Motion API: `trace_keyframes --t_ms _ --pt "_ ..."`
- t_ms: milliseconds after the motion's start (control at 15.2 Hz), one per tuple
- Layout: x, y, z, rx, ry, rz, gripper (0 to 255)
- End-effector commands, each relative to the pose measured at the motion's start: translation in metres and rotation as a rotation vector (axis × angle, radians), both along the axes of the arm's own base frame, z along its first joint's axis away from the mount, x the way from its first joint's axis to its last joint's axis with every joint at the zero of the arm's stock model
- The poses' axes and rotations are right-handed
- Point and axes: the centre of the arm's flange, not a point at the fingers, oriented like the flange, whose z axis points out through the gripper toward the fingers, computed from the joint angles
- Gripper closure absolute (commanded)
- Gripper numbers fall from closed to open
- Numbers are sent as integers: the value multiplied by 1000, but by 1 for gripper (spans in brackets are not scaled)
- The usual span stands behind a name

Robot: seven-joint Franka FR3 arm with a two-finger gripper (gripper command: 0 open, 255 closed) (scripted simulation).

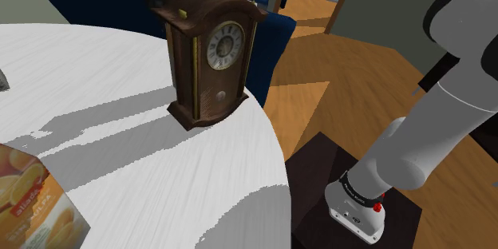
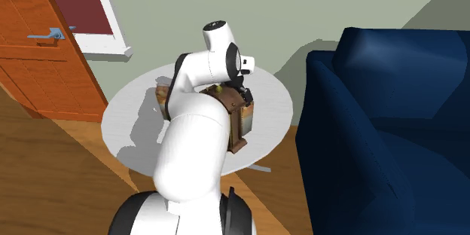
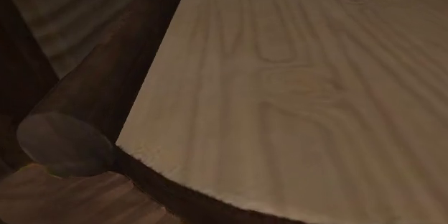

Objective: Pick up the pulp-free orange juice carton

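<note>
The orange juice carton (image 1: 32, 199), printed with orange slices, stands on the round white table (image 1: 160, 175) at the shoulder view's lower left, cut off by the picture's edge. In the second exterior view a sliver of the carton (image 2: 162, 94) shows left of the arm. My black gripper (image 2: 242, 93) hangs just above and behind the top of a brown wooden mantel clock (image 1: 211, 56), far from the carton. The wrist view looks closely at the clock's wooden surface (image 3: 301, 86) and a dark turned post (image 3: 64, 140).
The clock stands near the table's edge, between the gripper and the carton. A blue sofa (image 2: 384, 120) sits beside the table. An orange door (image 2: 38, 45) is behind it. The wood floor (image 1: 335, 72) lies beyond the table edge, and the arm's stand (image 1: 335, 183) is at lower right.
</note>
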Motion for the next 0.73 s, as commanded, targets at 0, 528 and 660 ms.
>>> trace_keyframes --t_ms 0,528,660 --pt "1 -2 -20 -48 64 -11 255" --pt "6 -2 -17 -47 65 -12 255" --pt "-1 0 -18 -48 65 -11 255"
